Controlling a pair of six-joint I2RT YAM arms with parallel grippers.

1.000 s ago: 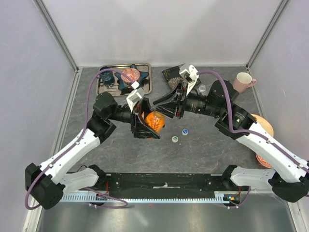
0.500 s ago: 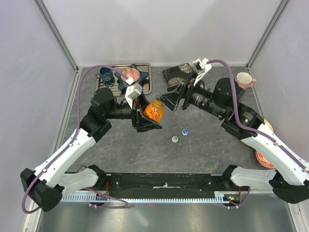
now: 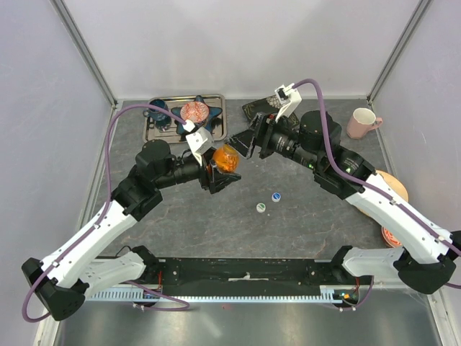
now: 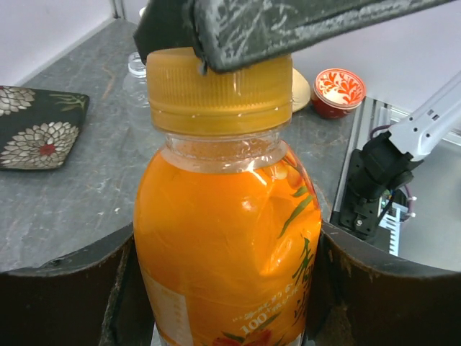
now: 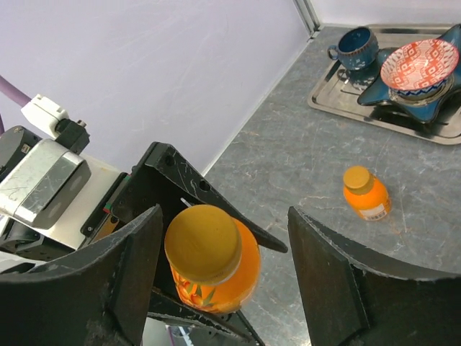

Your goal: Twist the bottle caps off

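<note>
An orange juice bottle [image 4: 227, 238] with a yellow cap [image 4: 220, 90] is held off the table, and my left gripper [image 4: 227, 295] is shut on its body. From above, this bottle [image 3: 225, 158] sits between the two arms, with the left gripper [image 3: 220, 173] around it. My right gripper [image 5: 223, 216] stands open with its fingers on either side of the cap [image 5: 203, 244], the left finger close to it. A second capped orange bottle [image 5: 366, 192] stands on the table. Two loose caps, one greenish [image 3: 261, 207] and one blue [image 3: 276, 196], lie on the table.
A metal tray [image 3: 218, 101] at the back holds a blue cup [image 5: 354, 43] and a red patterned bowl [image 3: 194, 111]. A black flowered dish [image 3: 258, 109] lies behind the right gripper. At the right are a pink mug [image 3: 362, 121], an orange plate [image 3: 396, 186] and a red bowl [image 4: 340, 90].
My right gripper let go of the cap, pulled back, and now has its open fingers around the cap again. The left arm carried the bottle towards the back.
</note>
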